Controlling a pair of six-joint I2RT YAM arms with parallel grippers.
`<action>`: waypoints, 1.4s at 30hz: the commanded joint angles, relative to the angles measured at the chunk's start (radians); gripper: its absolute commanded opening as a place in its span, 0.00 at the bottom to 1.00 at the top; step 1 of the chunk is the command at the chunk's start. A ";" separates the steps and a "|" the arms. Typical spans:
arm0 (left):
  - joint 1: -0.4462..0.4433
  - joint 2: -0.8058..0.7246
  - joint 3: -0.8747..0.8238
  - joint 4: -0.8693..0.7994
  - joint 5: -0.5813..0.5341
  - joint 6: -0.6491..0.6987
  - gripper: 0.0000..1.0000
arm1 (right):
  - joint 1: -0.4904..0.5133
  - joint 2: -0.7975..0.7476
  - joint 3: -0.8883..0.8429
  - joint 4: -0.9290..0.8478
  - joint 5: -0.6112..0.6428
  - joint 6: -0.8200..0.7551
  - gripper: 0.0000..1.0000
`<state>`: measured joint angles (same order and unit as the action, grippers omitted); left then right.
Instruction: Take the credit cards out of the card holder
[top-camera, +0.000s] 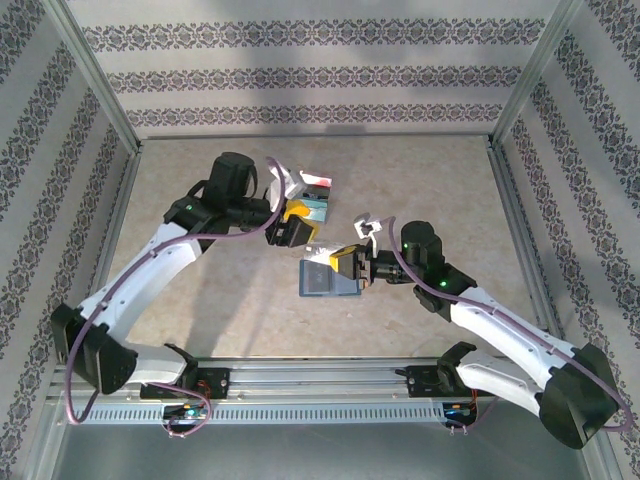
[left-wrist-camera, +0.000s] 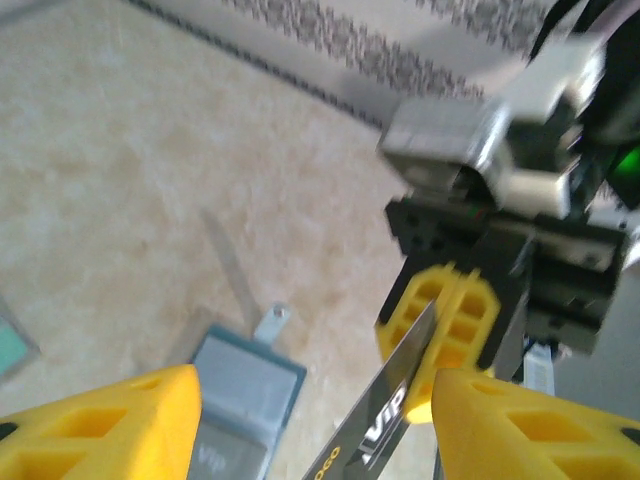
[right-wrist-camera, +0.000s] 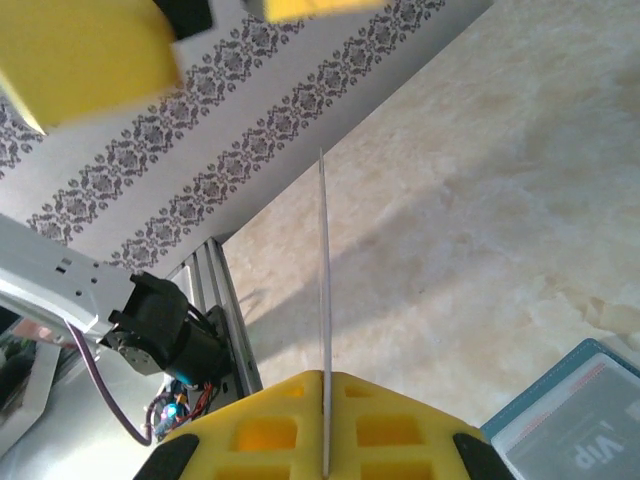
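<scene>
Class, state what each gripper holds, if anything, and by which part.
The right gripper pinches a dark VIP card by one end. The left gripper is open, holding nothing.

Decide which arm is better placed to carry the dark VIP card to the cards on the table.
Probably left. The left gripper is open with the dark card between its fingers, while the right gripper clamps that card; the left also sits nearer the loose cards.

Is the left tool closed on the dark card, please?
No, the left tool's fingers stand wide apart; the right tool pinches the dark card.
</scene>
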<state>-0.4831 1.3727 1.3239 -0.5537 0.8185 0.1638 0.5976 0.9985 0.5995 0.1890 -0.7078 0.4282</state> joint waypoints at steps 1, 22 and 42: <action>-0.011 0.062 0.094 -0.260 0.050 0.200 0.60 | -0.004 0.022 0.046 -0.036 -0.059 -0.051 0.00; -0.071 0.278 0.266 -0.486 0.054 0.444 0.00 | -0.010 0.088 0.086 -0.058 -0.073 -0.089 0.00; 0.099 0.449 0.277 0.030 -0.256 0.669 0.00 | -0.059 -0.070 0.083 -0.349 0.652 0.040 0.68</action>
<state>-0.4225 1.7672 1.5311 -0.6048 0.5652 0.7540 0.5510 0.9535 0.6731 -0.1173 -0.1917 0.4171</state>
